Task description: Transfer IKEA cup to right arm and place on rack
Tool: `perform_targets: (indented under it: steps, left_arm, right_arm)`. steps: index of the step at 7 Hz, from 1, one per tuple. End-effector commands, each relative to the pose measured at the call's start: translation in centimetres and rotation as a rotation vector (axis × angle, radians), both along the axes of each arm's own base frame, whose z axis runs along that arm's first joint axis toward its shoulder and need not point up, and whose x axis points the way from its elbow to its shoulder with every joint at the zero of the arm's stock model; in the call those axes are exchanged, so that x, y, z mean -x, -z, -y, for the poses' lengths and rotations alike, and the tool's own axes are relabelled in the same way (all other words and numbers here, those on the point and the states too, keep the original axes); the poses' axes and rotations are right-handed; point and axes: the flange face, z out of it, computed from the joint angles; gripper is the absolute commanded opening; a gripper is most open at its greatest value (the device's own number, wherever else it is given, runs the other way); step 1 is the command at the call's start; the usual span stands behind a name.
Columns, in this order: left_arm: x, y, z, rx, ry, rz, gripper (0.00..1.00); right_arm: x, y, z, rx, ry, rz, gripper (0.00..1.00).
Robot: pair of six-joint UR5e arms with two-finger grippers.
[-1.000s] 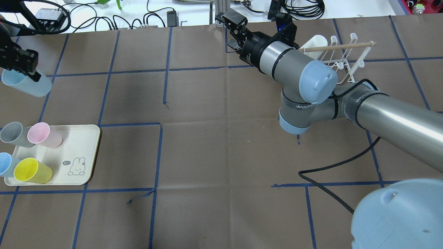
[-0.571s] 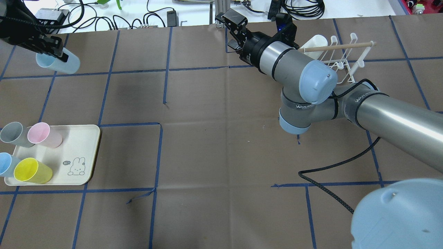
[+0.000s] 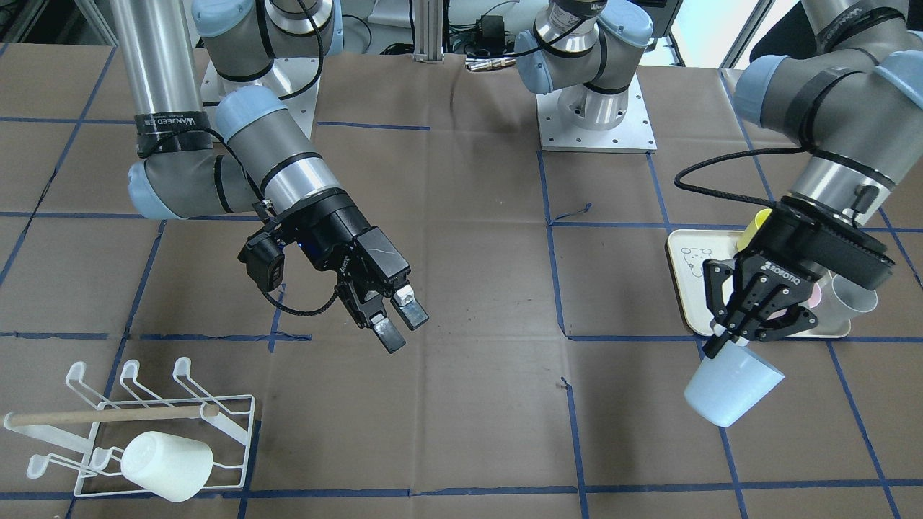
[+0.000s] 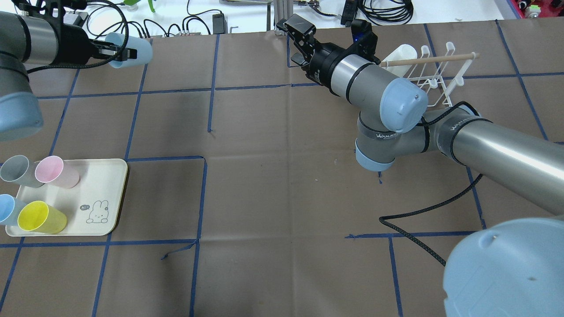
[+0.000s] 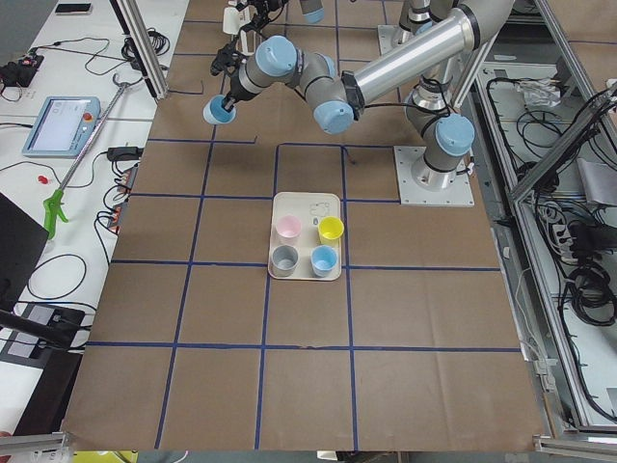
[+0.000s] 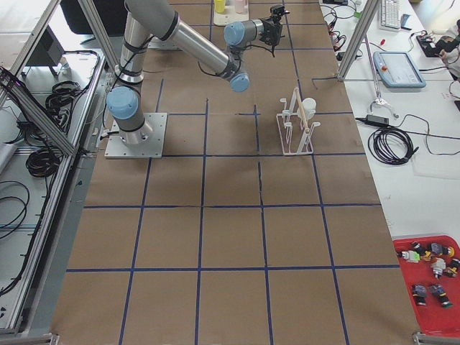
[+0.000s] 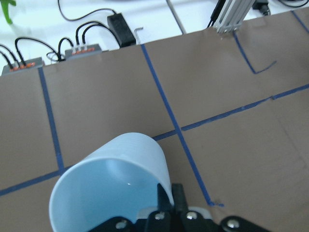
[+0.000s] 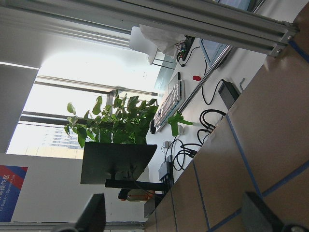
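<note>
My left gripper is shut on the rim of a light blue cup and holds it in the air, tilted with its base down, over the table's far left. In the front-facing view the left gripper and the blue cup hang in front of the tray. The left wrist view shows the cup with a finger on its rim. My right gripper is open and empty at the far middle; it also shows in the front-facing view. The white wire rack with its wooden rod holds a white cup.
A cream tray at the near left holds a grey cup, a pink cup, a blue cup and a yellow cup. A black cable hangs from the right arm above the table.
My left gripper has carried the blue cup from the left edge farther away and to the right. The right arm has barely moved and stays open.
</note>
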Motion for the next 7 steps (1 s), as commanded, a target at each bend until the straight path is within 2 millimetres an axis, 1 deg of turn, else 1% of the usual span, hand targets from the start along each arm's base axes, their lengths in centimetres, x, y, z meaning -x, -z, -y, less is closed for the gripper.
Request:
perform_targets:
  steps: [1, 2, 3, 4, 5, 6, 7]
  left_arm:
    - [4.1, 3.0, -3.4, 0.206, 0.134, -0.103, 0.0]
    - [6.9, 3.5, -4.1, 0.268, 0.219, -0.145, 0.0]
    - [9.8, 4.4, -4.0, 0.276, 0.27, -0.158, 0.0]
    - [12.0, 4.3, -4.3, 0.263, 0.28, -0.187, 0.0]
    - [13.2, 4.1, -4.6, 0.283, 0.28, -0.193, 0.0]
    - [13.8, 4.9, -4.5, 0.28, 0.284, -0.201, 0.0]
    - [14.6, 6.4, -4.1, 0.303, 0.293, -0.21, 0.0]
  right_arm:
    - [0.2, -0.2, 0.0, 0.005, 0.003, 0.001, 1.0]
    - [0.3, 0.1, 0.0, -0.003, 0.006, -0.002, 1.0]
    - [0.6, 0.6, -0.4, -0.02, 0.013, -0.002, 1.0]
    - [0.7, 1.1, -0.5, -0.027, 0.023, -0.013, 1.0]
    - [0.8, 1.8, -0.9, -0.046, 0.025, -0.015, 1.0]
    - [0.7, 2.2, -1.1, -0.057, 0.015, -0.012, 1.0]
    - [0.7, 2.1, -1.2, -0.094, 0.033, 0.042, 1.0]
